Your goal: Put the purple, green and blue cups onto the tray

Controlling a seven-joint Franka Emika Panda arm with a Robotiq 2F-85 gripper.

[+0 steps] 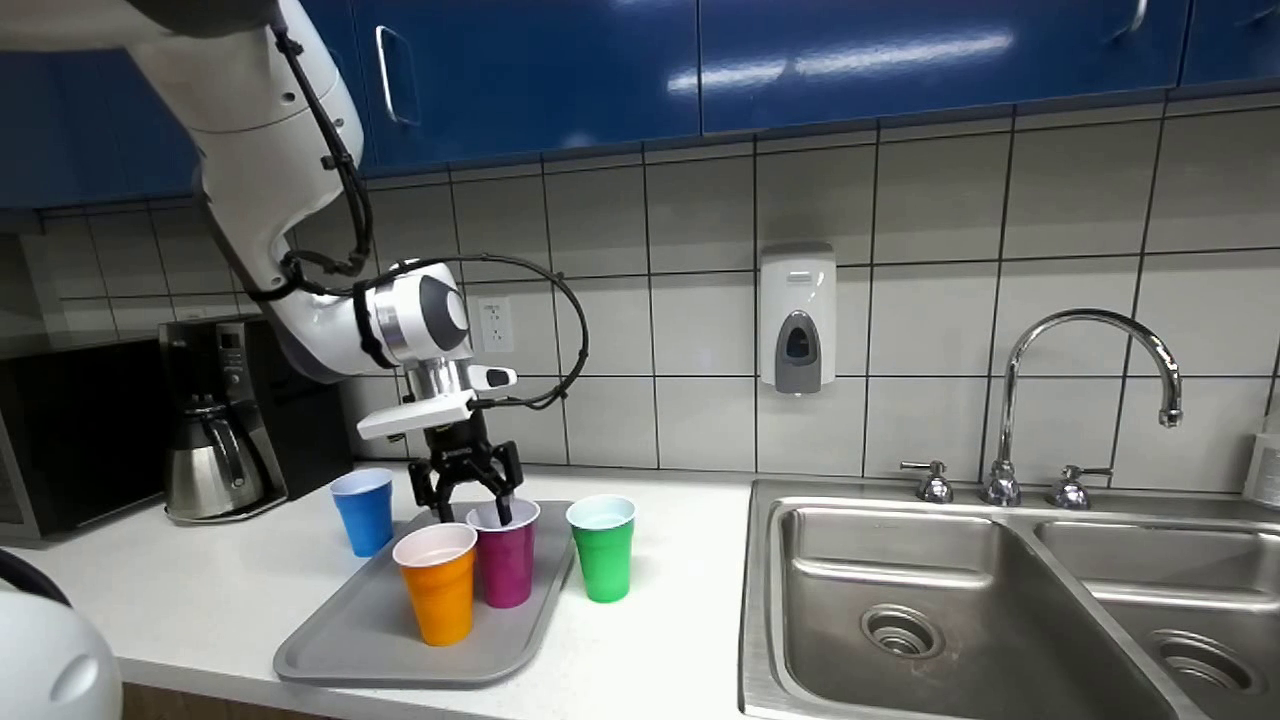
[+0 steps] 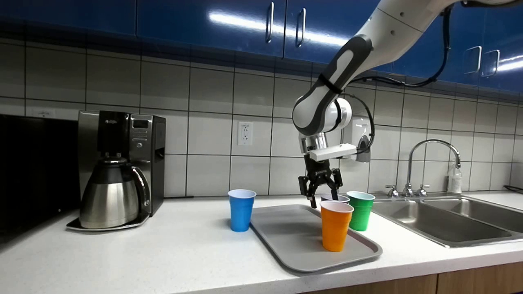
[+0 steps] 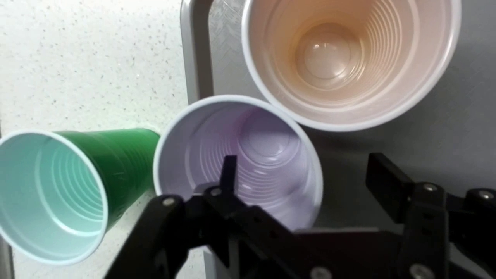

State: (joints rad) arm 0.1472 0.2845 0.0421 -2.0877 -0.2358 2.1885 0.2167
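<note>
Purple cup [image 1: 508,562], mouth up, axis vertical

Coffee maker [image 2: 115,139]: one line of pale lettering [image 2: 110,121] on the black upper front, in an exterior view; too small to read with certainty. Control panel [image 2: 140,134] of same: small markings beside the buttons, illegible. Soap dispenser [image 1: 798,320]: faint mark near its top, unreadable. Bottle [image 2: 454,181]: wording blurred. Securely legible words, brands, numbers or signs: none
</note>
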